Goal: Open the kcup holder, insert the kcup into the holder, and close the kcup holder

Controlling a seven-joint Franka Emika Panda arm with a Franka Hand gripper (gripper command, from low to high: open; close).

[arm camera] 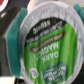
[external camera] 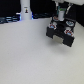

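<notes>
Jaws: you have them clamped on the kcup, a small pod with a bright green foil lid (arm camera: 47,42); the wrist view is filled by that lid, with a teal finger pad (arm camera: 19,25) pressed against its rim.
Gripper: your gripper (external camera: 61,19) hangs directly above the black box, fingers pointing down, so the pod is carried rather than resting on anything.
Pod placement: held lid-side toward the wrist camera, which suggests the cup body points down, the right way to drop into a round slot. You cannot see the slot itself in the wrist view.
Kcup holder: the black boxy drawer unit (external camera: 62,35) sits on the pale tabletop (external camera: 30,60) toward the exterior view's right; red-and-white-topped pods (external camera: 54,24) show on its upper face.
Drawer state: too blurred to tell whether it is pulled out.
Step judged: you are at the insert stage; lowering and release come next, closing remains.
Farther back: a white bottle-like post (external camera: 25,10) stands well apart, near the dark rear edge.
</notes>
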